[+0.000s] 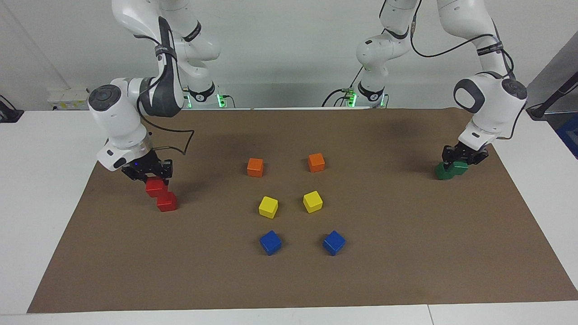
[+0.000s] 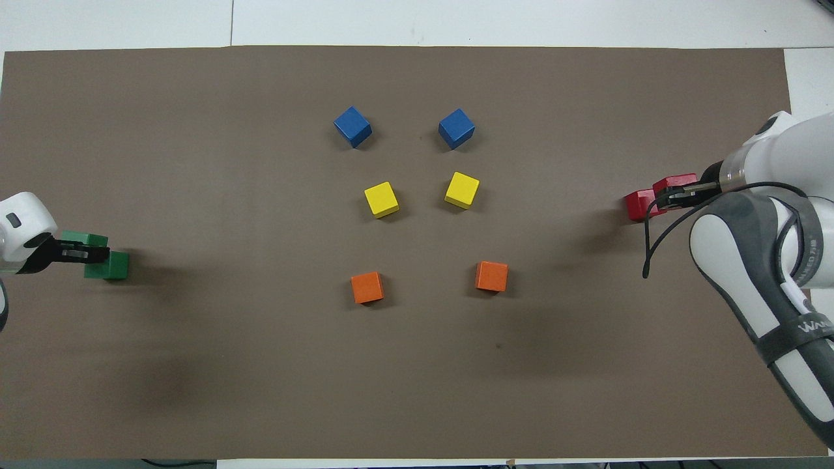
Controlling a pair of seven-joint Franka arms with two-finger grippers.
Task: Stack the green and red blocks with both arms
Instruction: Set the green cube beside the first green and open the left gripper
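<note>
My right gripper (image 1: 152,177) is shut on a red cube (image 1: 156,187) at the right arm's end of the mat. It holds the cube just above and partly over the second red cube (image 1: 167,204), which sits on the mat. My left gripper (image 1: 461,161) is shut on a green cube (image 1: 461,169) at the left arm's end, low and close beside the second green cube (image 1: 444,172). I cannot tell whether the green cubes touch. In the overhead view the right gripper (image 2: 671,194) covers part of its red cube (image 2: 677,180), with the other red cube (image 2: 635,206) beside it. The left gripper (image 2: 91,253) lies between the held green cube (image 2: 83,238) and the other (image 2: 117,266).
Two orange cubes (image 1: 255,167) (image 1: 316,162), two yellow cubes (image 1: 268,207) (image 1: 312,201) and two blue cubes (image 1: 270,242) (image 1: 333,243) stand in pairs at the middle of the brown mat (image 1: 406,253). White table shows around the mat.
</note>
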